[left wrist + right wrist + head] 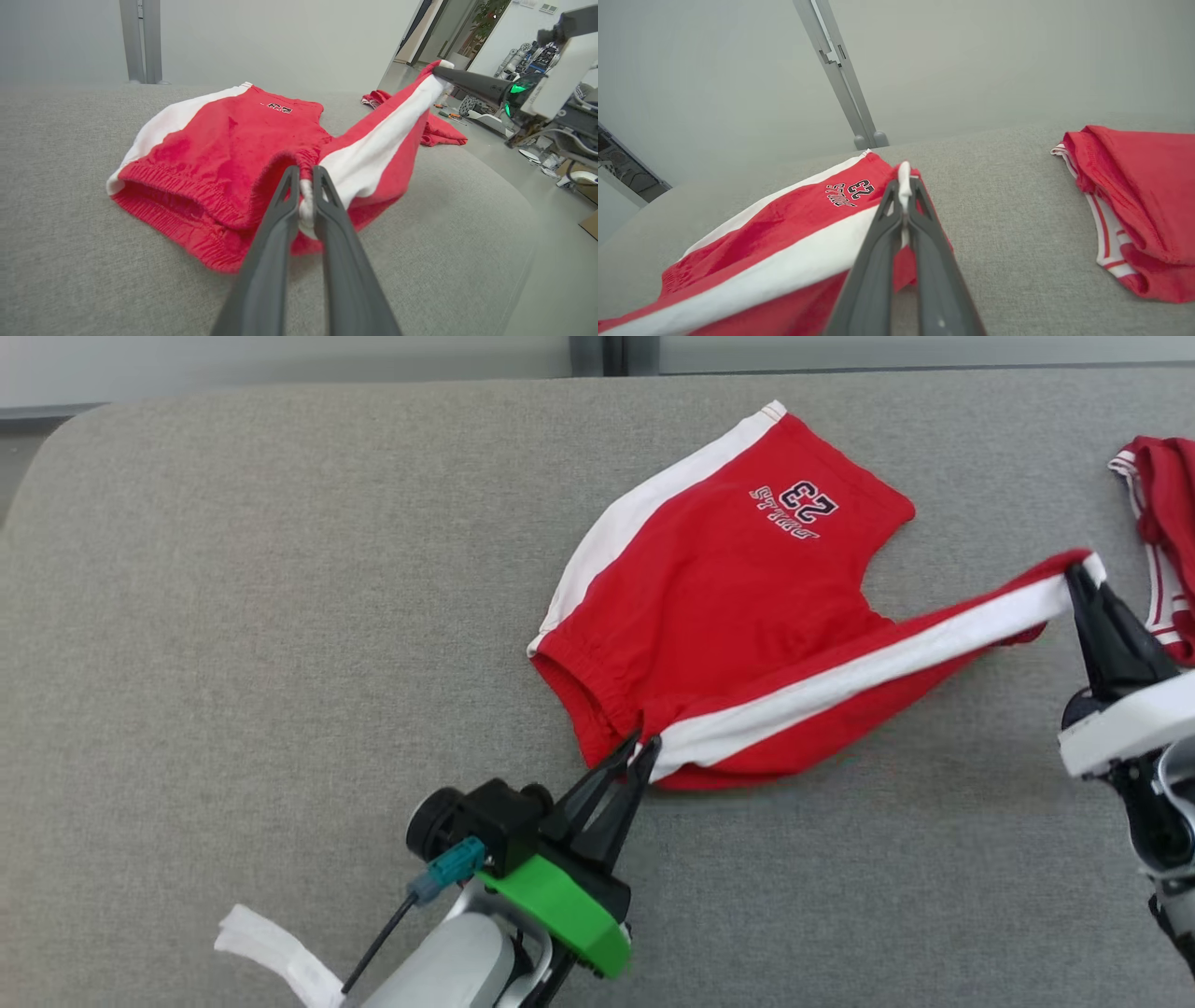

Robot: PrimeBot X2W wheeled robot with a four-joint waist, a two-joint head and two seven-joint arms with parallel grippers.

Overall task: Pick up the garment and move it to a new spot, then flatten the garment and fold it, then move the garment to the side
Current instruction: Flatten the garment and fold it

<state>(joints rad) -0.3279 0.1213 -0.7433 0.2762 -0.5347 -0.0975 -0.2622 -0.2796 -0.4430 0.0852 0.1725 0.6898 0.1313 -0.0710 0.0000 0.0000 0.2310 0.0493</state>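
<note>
The garment [728,607] is a pair of red shorts with white side stripes and a "23" print, lying on the grey table [280,616] right of centre. My left gripper [644,747] is shut on the waistband corner at the white stripe [306,205]. My right gripper [1078,574] is shut on the hem of the near leg [903,179], which is stretched out to the right and lifted off the table. The far leg [224,126] lies flat. The stripe runs taut between the two grippers.
A second red garment [1162,541] with white trim lies bunched at the table's right edge [1134,205]. A white strip [275,952] hangs by my left forearm. The table's left half is bare grey fabric. Beyond the right edge are floor, tools and equipment [537,121].
</note>
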